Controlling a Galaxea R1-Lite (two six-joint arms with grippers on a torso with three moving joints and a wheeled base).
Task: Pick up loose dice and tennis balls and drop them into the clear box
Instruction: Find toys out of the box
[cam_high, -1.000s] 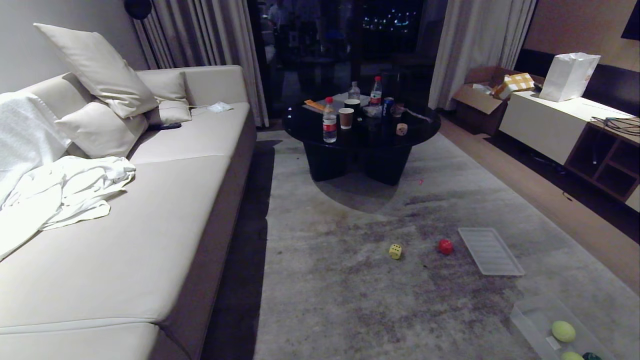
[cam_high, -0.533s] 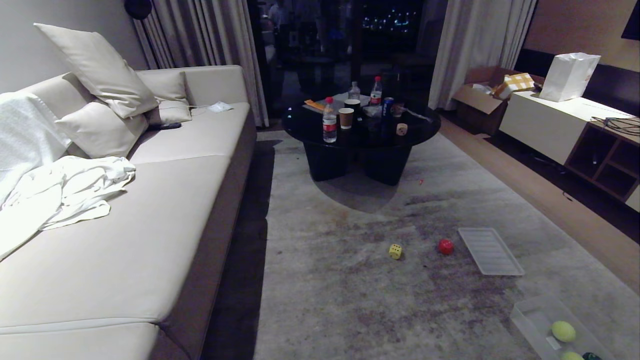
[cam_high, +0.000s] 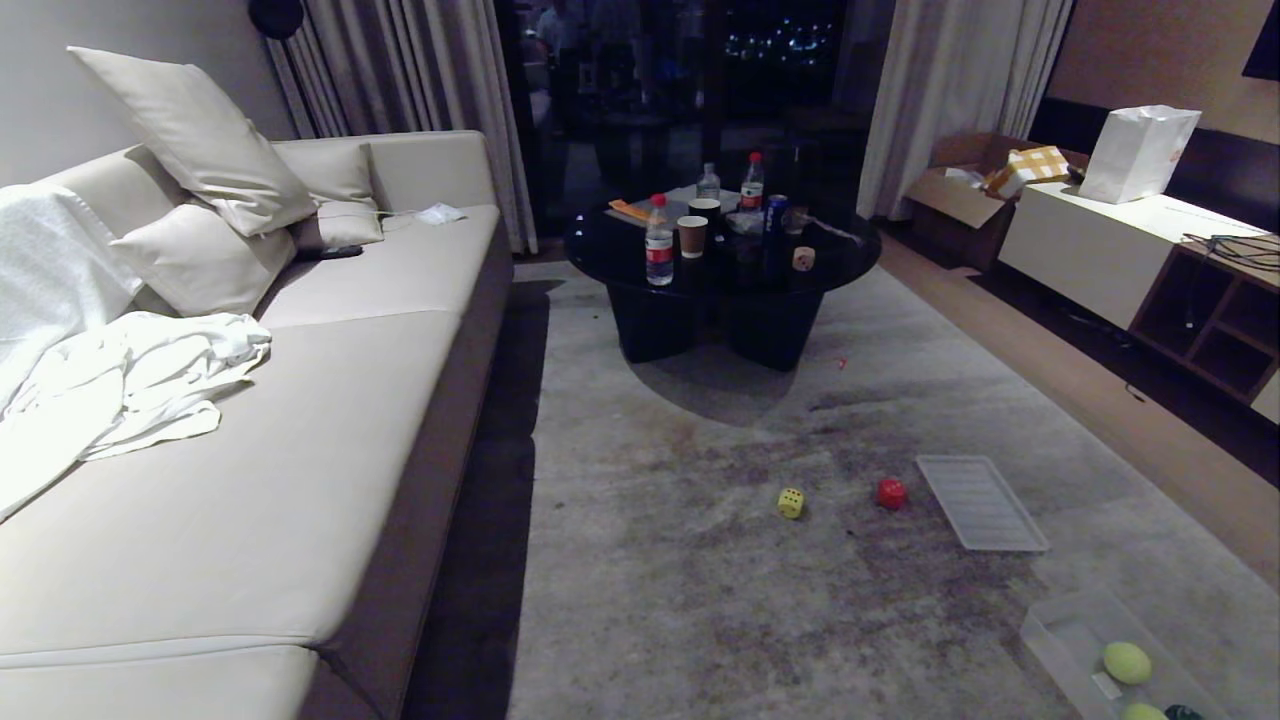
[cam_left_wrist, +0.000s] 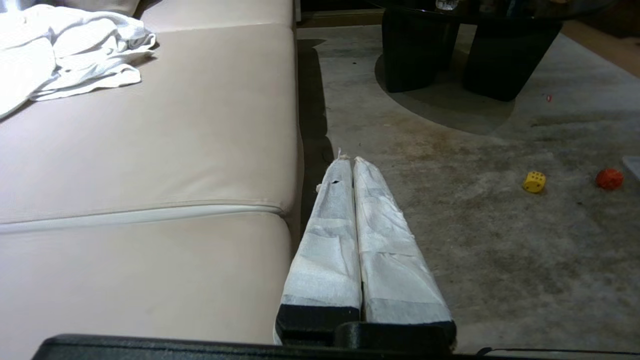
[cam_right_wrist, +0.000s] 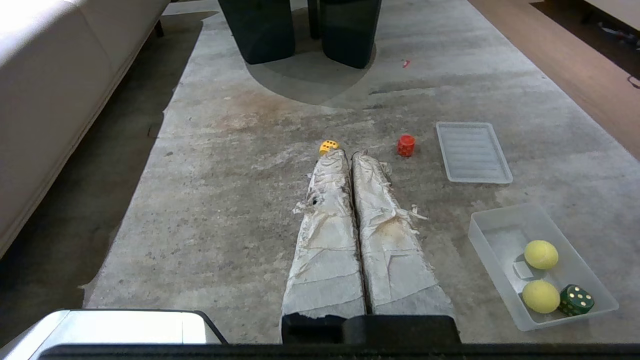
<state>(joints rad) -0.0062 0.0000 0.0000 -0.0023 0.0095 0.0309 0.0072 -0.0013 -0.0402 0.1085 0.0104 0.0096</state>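
A yellow die (cam_high: 790, 502) and a red die (cam_high: 890, 493) lie loose on the carpet. A cream die (cam_high: 803, 259) sits on the round black table (cam_high: 620, 240). The clear box (cam_right_wrist: 492, 252) stands on the carpet at the near right, holding two tennis balls (cam_right_wrist: 540, 254) and a dark green die (cam_right_wrist: 576, 299). My right gripper (cam_right_wrist: 348, 154) is shut and empty, hanging well above the carpet, its tips in line with the yellow die (cam_right_wrist: 328, 146). Beside the sofa edge, my left gripper (cam_left_wrist: 348, 160) is shut and empty. Neither arm shows in the head view.
A flat ribbed lid (cam_high: 980, 502) lies on the carpet beyond the box, right of the red die. A long beige sofa (cam_high: 300, 420) with a white cloth (cam_high: 120, 390) fills the left. Bottles and cups stand on the table. A low cabinet (cam_high: 1150, 260) lines the right wall.
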